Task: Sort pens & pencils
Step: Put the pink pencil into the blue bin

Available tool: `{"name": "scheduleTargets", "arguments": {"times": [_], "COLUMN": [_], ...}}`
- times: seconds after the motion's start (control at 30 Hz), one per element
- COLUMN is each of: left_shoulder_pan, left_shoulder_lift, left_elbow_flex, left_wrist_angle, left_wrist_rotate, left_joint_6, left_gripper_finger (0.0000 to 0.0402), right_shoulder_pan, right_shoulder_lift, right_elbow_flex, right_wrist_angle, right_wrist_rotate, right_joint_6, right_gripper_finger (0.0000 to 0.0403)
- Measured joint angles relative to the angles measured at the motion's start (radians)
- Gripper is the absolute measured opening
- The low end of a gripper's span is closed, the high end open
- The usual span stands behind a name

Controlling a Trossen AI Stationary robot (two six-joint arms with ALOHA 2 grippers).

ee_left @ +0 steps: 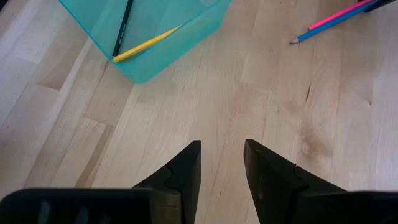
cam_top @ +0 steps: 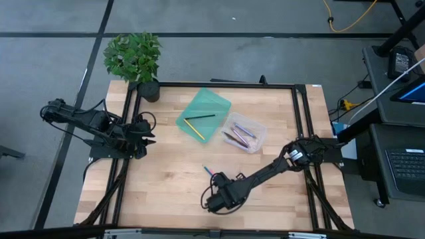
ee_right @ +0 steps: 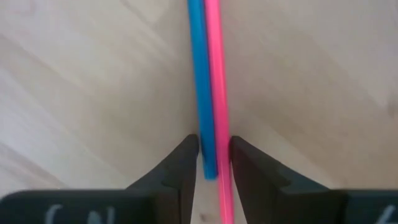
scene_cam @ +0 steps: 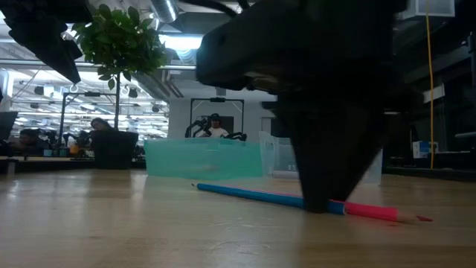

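Two sticks, blue [ee_right: 201, 81] and pink [ee_right: 217, 81], lie side by side on the table [cam_top: 166, 172], right gripper [ee_right: 210, 158] part open around both near the front edge; left gripper [ee_left: 222, 163] hangs released at the left, teal bin [cam_top: 211, 106] holding yellow [cam_top: 194, 129] and black [cam_top: 201, 117] sticks.
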State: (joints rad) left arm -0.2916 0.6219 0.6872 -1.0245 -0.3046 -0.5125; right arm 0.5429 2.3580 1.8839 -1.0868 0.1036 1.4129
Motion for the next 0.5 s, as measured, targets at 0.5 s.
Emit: {"name": "scheduleTargets", "arguments": {"times": [0.5], "left_shoulder_pan": [0.0], "left_shoulder_lift": [0.0], "left_elbow_flex": [0.0], "left_wrist_angle": [0.001], "left_wrist_rotate": [0.0], "left_joint_6": [-0.005], "left_gripper_finger": [0.0115], "right_shoulder_pan": [0.078], "right_shoulder_lift": [0.001], "right_elbow_flex": [-0.001], "right_wrist_angle": [-0.093], "right_wrist_rotate": [-0.028], "right_joint_6": [0.112], "right_gripper_finger": [0.0102]}}
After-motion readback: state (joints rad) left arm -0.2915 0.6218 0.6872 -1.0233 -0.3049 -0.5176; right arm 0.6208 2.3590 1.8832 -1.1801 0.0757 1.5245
